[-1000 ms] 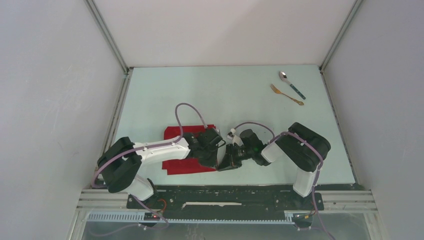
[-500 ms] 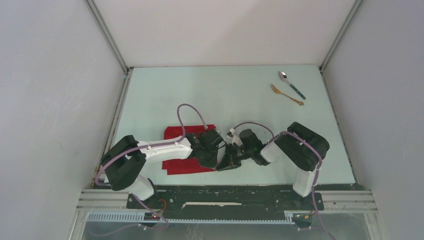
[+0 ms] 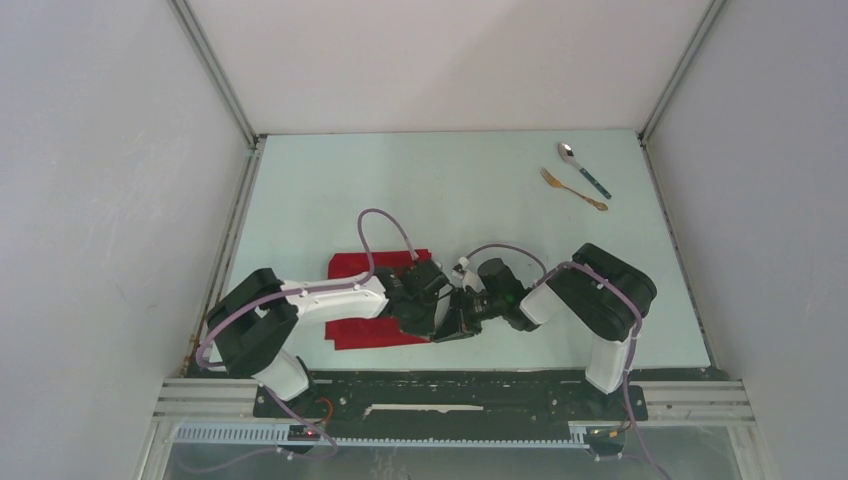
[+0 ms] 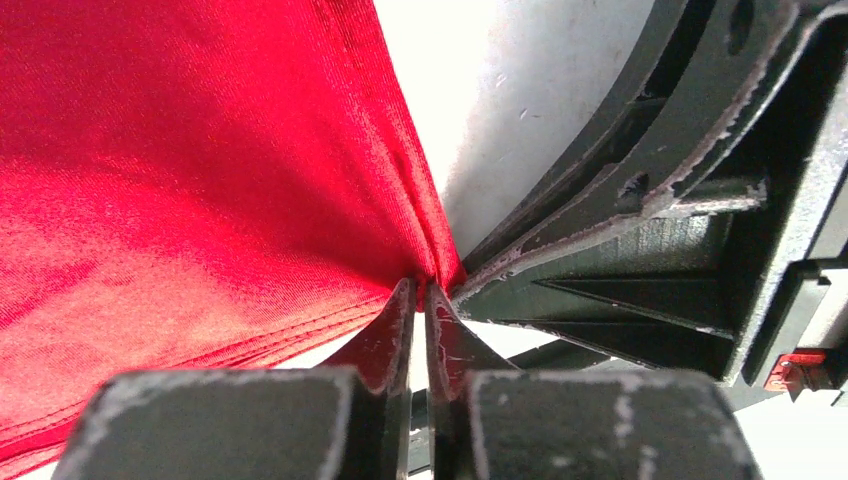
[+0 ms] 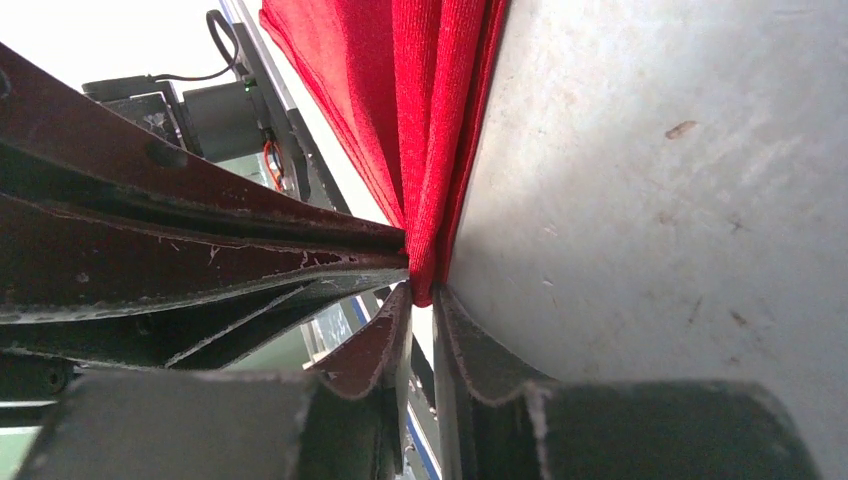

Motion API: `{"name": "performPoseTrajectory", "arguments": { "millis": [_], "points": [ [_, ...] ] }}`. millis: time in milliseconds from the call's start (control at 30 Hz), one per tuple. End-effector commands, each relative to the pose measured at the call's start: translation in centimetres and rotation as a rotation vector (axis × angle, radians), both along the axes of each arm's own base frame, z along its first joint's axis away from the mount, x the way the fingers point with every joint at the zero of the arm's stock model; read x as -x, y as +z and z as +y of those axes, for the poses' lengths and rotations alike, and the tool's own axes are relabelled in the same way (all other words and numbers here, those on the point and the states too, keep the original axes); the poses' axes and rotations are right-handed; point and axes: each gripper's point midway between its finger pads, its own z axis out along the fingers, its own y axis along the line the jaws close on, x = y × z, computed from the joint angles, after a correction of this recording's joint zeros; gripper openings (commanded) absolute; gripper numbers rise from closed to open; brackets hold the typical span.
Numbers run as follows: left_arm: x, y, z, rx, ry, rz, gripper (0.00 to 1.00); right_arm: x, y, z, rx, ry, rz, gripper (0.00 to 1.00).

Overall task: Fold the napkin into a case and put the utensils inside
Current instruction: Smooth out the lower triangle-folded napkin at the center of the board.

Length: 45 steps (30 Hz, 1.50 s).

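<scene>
The red napkin (image 3: 356,266) lies folded on the table's near left, partly under my left arm. Both grippers meet at its near right corner. In the left wrist view my left gripper (image 4: 420,290) is shut on a gathered point of the napkin (image 4: 180,170), with the right gripper's dark fingers (image 4: 620,200) right beside it. My right gripper (image 5: 422,295) is shut on a bunched edge of the napkin (image 5: 420,120), which is lifted off the table there. The utensils lie apart at the far right: the spoon (image 3: 583,168) and the gold fork (image 3: 573,189).
The pale green table (image 3: 450,190) is boxed in by white walls with metal corner posts. The left gripper (image 3: 430,325) and right gripper (image 3: 447,326) almost touch near the front rail.
My left gripper's jaws have closed onto the napkin, and the left arm has shifted slightly right. The right arm has hardly moved.
</scene>
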Motion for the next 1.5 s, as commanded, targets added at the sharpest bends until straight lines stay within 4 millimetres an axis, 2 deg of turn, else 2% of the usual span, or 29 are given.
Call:
{"name": "performPoseTrajectory", "arguments": {
  "millis": [0,133,233,267,433,733,867,1000,1033,1167,1300,1467],
  "points": [
    [-0.3,1.3,-1.2,0.034,-0.019,-0.032,0.04,0.0,-2.2,-0.4,0.071,-0.021,-0.002,0.20],
    [-0.2,2.1,-1.5,0.047,-0.025,-0.042,0.00,0.0,-2.2,-0.3,0.070,-0.023,0.000,0.13],
    [-0.2,2.7,-1.9,0.053,-0.033,-0.048,0.00,0.0,-2.2,-0.3,0.068,-0.023,0.004,0.01],
    [-0.2,2.8,-2.0,0.054,-0.036,-0.050,0.00,0.0,-2.2,-0.3,0.068,-0.022,0.004,0.00],
    [-0.3,3.3,-2.3,0.058,-0.042,-0.057,0.00,0.1,-2.1,-0.4,0.071,-0.023,0.004,0.00],
    [-0.1,2.0,-1.7,0.009,-0.043,-0.039,0.00,0.1,-1.9,-0.4,0.071,-0.020,0.005,0.00],
    [0.1,2.0,-1.3,-0.003,-0.046,-0.034,0.06,0.2,-2.0,-0.4,0.073,-0.017,0.007,0.00],
    [0.0,3.3,-1.5,0.022,-0.044,-0.050,0.24,0.5,-2.0,-0.7,0.091,-0.013,0.013,0.06],
    [-0.1,4.1,-1.7,0.038,-0.044,-0.060,0.31,0.6,-1.8,-0.8,0.097,-0.011,0.005,0.08],
    [-0.8,7.9,-1.6,0.085,-0.039,-0.136,0.48,0.9,-1.7,-1.8,0.157,-0.015,-0.016,0.17],
    [-1.1,10.3,0.0,0.080,-0.030,-0.187,0.54,1.3,-1.2,-2.4,0.173,-0.007,-0.023,0.26],
    [-1.5,11.0,2.8,0.075,0.025,-0.226,0.56,1.6,-0.3,-2.4,0.160,-0.005,-0.042,0.46]
  ]
}}
